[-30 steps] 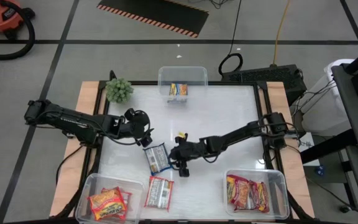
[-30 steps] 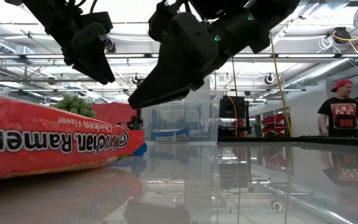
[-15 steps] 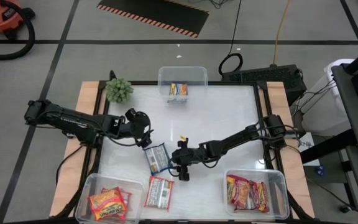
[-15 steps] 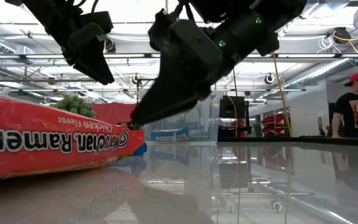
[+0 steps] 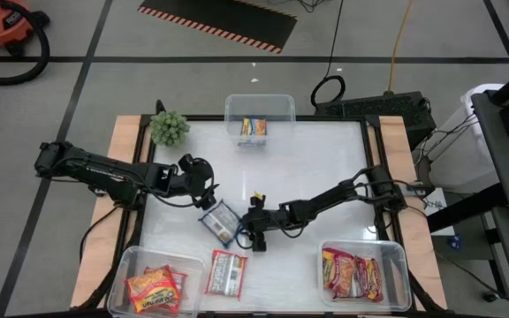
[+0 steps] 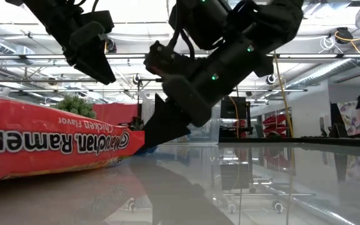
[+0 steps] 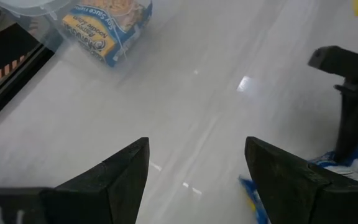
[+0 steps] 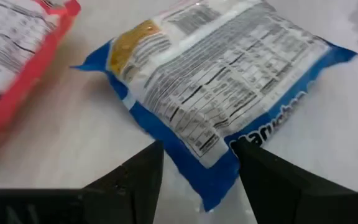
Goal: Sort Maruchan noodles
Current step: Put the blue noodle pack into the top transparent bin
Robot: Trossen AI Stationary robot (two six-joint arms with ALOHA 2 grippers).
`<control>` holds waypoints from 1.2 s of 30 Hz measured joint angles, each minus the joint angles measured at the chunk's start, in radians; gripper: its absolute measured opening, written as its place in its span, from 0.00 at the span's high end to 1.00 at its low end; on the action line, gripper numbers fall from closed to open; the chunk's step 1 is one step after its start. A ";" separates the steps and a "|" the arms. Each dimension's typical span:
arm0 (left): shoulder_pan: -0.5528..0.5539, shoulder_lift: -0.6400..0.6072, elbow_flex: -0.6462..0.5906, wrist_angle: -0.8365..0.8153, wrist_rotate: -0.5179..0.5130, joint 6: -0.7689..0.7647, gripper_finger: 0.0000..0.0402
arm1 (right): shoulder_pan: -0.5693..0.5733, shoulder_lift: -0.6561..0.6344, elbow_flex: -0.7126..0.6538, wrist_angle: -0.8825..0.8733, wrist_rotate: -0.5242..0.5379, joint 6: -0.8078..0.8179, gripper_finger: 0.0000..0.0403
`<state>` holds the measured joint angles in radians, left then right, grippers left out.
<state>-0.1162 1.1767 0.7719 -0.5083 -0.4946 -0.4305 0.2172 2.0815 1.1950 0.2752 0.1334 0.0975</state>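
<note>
R gripper [image 8: 197,171] open over crinkly, flat, rectangular blue-white packet [image 8: 219,93].

Big red Maruchan Ramen packet [image 6: 55,144] fills the left foreground, lying on the glossy table [image 6: 261,187] — its lettering reads upside down. One dark gripper [image 6: 158,128] has its tip down right at the packet's end. The other gripper [image 6: 92,47] hangs well above it — a green plant [image 6: 77,106] sits behind.
</note>
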 joint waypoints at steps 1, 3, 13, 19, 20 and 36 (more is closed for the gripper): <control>0.000 0.000 0.000 0.004 0.000 0.000 0.33 | -0.003 0.000 0.000 -0.001 0.001 -0.018 0.51; 0.000 0.000 0.000 0.010 0.000 0.001 0.33 | -0.014 0.000 0.000 -0.003 0.004 -0.033 0.52; 0.000 0.000 0.000 0.017 -0.002 0.003 0.33 | -0.110 0.000 0.000 -0.018 -0.003 -0.058 0.65; 0.000 0.000 0.000 0.016 -0.002 0.003 0.33 | -0.131 0.000 -0.012 0.004 -0.060 -0.058 0.83; 0.000 0.000 0.000 0.016 -0.002 0.003 0.33 | -0.131 0.000 -0.018 0.012 -0.061 -0.058 0.87; -0.006 0.000 0.000 0.039 -0.002 -0.023 0.33 | -0.131 -0.075 -0.029 -0.009 0.015 -0.186 1.00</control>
<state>-0.1219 1.1767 0.7715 -0.4698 -0.4965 -0.4531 0.0860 2.0068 1.1660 0.2658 0.1484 -0.0885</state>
